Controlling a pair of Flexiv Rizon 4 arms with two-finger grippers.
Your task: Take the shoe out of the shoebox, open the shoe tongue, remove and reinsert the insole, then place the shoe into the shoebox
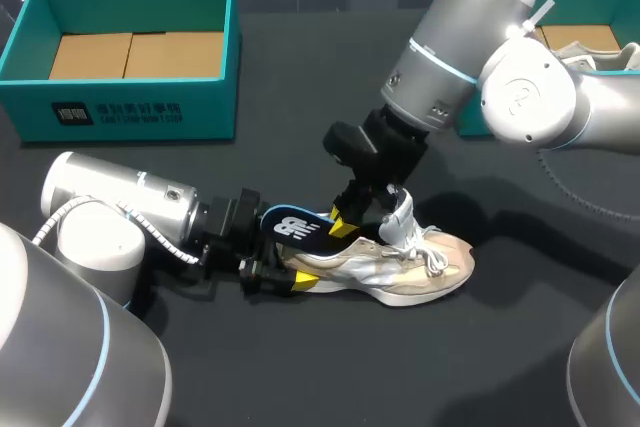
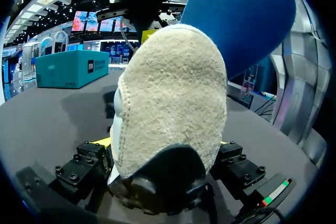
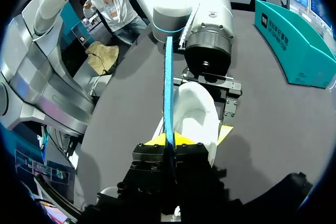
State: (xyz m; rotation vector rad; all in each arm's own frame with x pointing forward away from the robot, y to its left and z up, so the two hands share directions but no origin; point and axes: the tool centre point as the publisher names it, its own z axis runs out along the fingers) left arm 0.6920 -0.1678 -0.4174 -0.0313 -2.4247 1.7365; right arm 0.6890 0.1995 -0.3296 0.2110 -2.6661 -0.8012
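- Two holds on one sneaker (image 1: 420,265): left gripper (image 1: 278,269) closed on the heel, a yellow tip at each side of the suede heel cup; right gripper (image 3: 170,141) pinched shut on the blue insole (image 1: 295,228), tips pressed onto its thin edge from both faces.
- Sits sole-down on the dark table (image 1: 300,367), near the middle, toe pointing away from the left arm; well apart from the open teal shoebox (image 1: 130,97) at the far left.
- Tongue (image 1: 400,215) lifted up and forward, leaving the mouth open; white laces (image 1: 435,257) lying loose over the eyelets.
- Slants up and back out of the mouth, heel end of the insole above the collar and over the left gripper; front end hidden inside the shoe, depth impossible to tell.
- Probably light and soft in the upper, mesh and suede yielding under pressure; stiffest at the heel counter and the sole, so best clamped there; worth avoiding a hard squeeze on the collar, for fear of narrowing the mouth.
- Probably thin, floppy foam for the insole; apt to buckle or fold under a push from far back; fabric face likely to drag on the lining; better held close to the mouth and fed toe first at a shallow angle.
- Loose laces a likely snag for a passing fingertip.
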